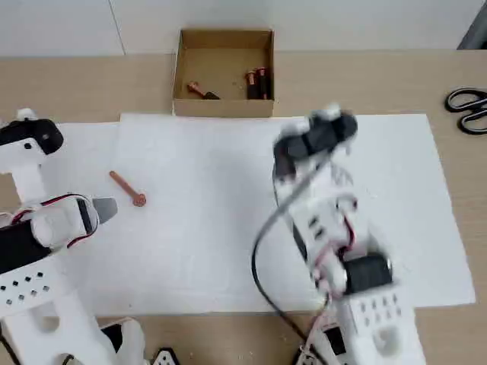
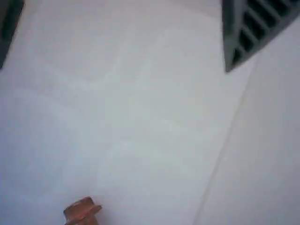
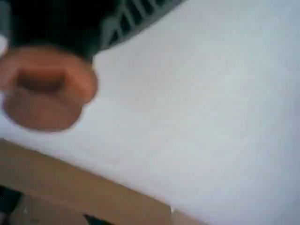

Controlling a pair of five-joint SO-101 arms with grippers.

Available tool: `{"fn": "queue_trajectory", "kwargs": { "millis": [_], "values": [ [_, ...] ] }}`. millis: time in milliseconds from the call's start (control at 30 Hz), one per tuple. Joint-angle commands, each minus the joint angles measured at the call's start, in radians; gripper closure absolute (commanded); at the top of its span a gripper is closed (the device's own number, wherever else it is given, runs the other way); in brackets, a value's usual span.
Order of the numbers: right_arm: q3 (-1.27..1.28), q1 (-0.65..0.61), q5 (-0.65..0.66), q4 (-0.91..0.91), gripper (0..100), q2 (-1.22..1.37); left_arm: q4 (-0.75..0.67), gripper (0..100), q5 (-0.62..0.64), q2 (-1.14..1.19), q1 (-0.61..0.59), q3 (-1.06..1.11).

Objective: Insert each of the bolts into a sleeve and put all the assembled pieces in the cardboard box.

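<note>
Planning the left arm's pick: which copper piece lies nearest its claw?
The lone bolt on the white sheet; others lie farther, most in the cardboard box.

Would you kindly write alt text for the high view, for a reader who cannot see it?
The right gripper hangs near a cardboard box holding copper pieces, and the left gripper sits beside one loose bolt, both over a white sheet on a wooden table. Scissors lie at the table's edge.
</note>
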Motion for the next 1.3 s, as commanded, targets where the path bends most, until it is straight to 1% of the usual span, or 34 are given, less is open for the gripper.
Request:
{"fn": "queue_trajectory", "kwargs": {
  "millis": [0, 133, 267, 433, 533, 700, 933, 1000, 1100, 1167, 1267],
  "values": [
    [-0.348, 0.005, 0.012, -0.096, 99.5, 0.355, 0.003, 72, -0.005, -0.003, -0.003, -0.039],
    [-0.577, 0.005, 0.012, -0.289, 99.5, 0.676, 0.003, 72, -0.005, -0.003, -0.003, -0.039],
    [-0.747, 0.005, 0.012, -0.509, 99.5, 0.944, 0.005, 72, -0.005, -0.003, -0.003, -0.039],
    [-0.861, 0.005, 0.015, -0.805, 99.5, 1.227, 0.04, 72, -0.005, -0.003, -0.003, -0.039],
    [-0.924, 0.005, 0.017, -0.912, 99.5, 1.369, 0.044, 72, -0.005, -0.003, -0.003, -0.039],
    [-1.011, 0.005, 0.017, -0.972, 99.5, 1.554, 0.044, 72, -0.002, -0.003, -0.003, -0.039],
    [-1.125, 0.005, 0.017, -0.977, 98.7, 1.741, 0.044, 72, 0.0, -0.003, -0.002, -0.038],
    [-1.151, 0.005, 0.017, -0.977, 95.2, 1.787, 0.044, 72, 0.0, -0.003, 0.0, -0.038],
    [-1.181, 0.005, 0.017, -0.969, 86.1, 1.844, 0.044, 72, 0.0, -0.003, 0.0, -0.038],
    [-1.191, 0.005, 0.018, -0.969, 81.6, 1.867, 0.044, 72, 0.0, -0.003, 0.0, -0.038],
    [-1.191, 0.005, 0.018, -0.972, 79.9, 1.873, 0.044, 72, 0.0, -0.003, 0.0, -0.038]
  ]
}}
